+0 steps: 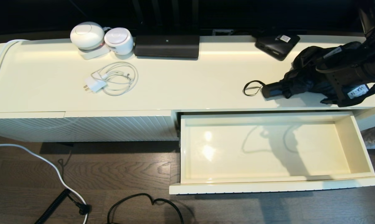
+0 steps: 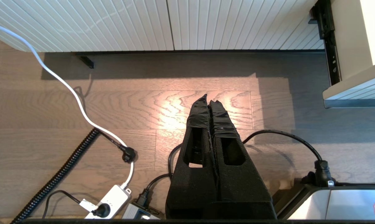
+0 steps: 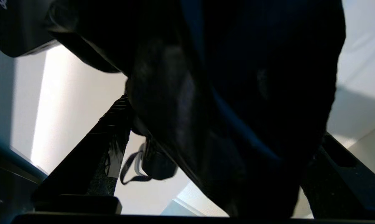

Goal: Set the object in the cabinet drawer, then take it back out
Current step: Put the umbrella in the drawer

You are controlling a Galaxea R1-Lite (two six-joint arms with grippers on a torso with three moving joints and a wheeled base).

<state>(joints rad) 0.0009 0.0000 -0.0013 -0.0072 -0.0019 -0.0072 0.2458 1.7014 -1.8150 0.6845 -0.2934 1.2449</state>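
The object, a black folding umbrella (image 1: pixel 305 71), lies on the cream cabinet top (image 1: pixel 190 81) at the far right. Its short handle (image 1: pixel 273 89) and wrist loop (image 1: pixel 252 88) point left. My right gripper (image 1: pixel 325 84) straddles its loose fabric, open, one finger on each side. In the right wrist view the umbrella (image 3: pixel 237 77) fills the space between the spread fingers (image 3: pixel 91 155), with the handle (image 3: pixel 157 161) beyond. The cabinet drawer (image 1: pixel 268 185) below is pulled out and holds nothing. My left gripper (image 2: pixel 209 99) hangs shut over the wooden floor, holding nothing.
A flat black box with a white label (image 1: pixel 277 43) sits behind the umbrella. Further left are a black bar speaker (image 1: pixel 167 46), two white round devices (image 1: pixel 87 35) and a white charger with coiled cable (image 1: pixel 112 79). Cables (image 1: pixel 59 174) and a power strip (image 2: pixel 109 202) lie on the floor.
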